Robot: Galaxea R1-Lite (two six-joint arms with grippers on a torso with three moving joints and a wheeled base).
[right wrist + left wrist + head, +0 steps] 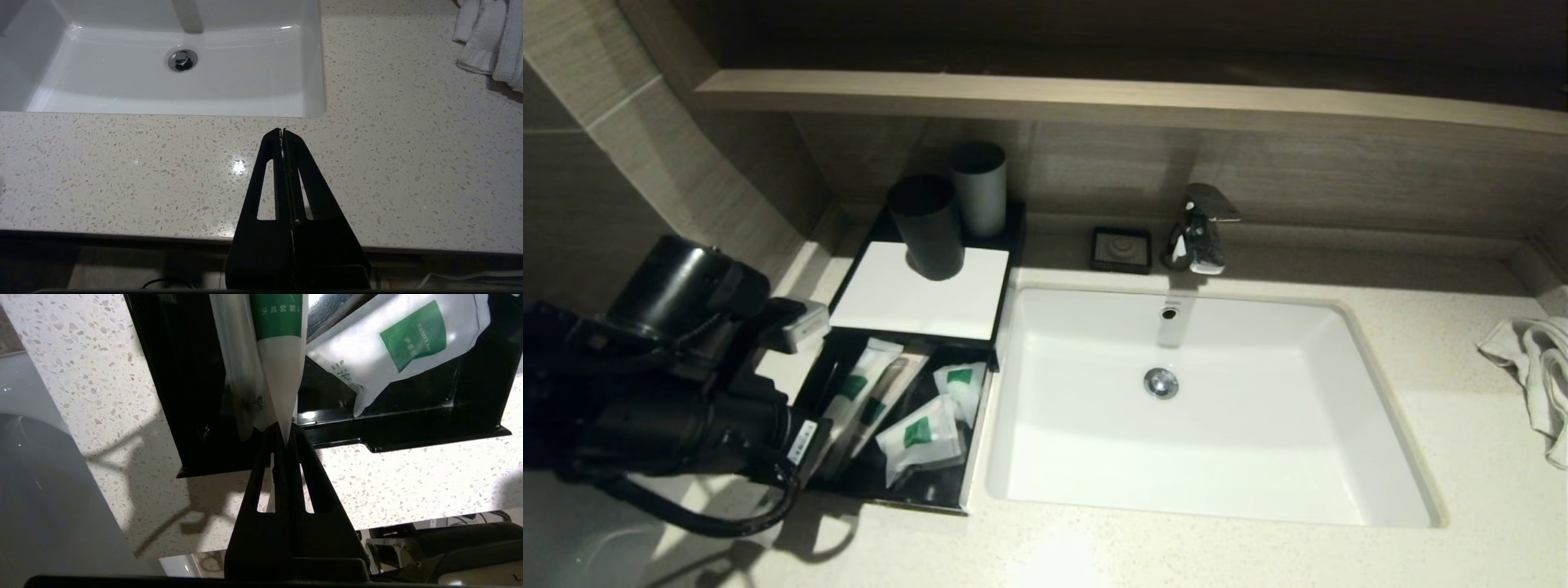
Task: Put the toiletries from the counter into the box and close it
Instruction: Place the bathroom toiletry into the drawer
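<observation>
Nearest the head camera, the black left arm reaches in from the left, its left gripper (pixel 810 457) at the near-left corner of the open black rectangular box (pixel 976 441), just beside the white sink (pixel 1380 384). Several white plastic sachets with green labels (pixel 923 433) already lie inside; the white sliding lid (pixel 915 302) covers only the far half, with two dark cups (pixel 929 227) standing on it.

At the left wrist, the fingers are pinched tight on the tip of a long white-and-green toothbrush packet (pixel 282 371), which hangs over the box's interior. It looks light, limp and slick, so a corner pinch seems apt, though it may slip.

At the right wrist, the right gripper (pixel 282 132) hovers closed and empty over the speckled counter (pixel 122 171), near a white towel (pixel 490 36).
</observation>
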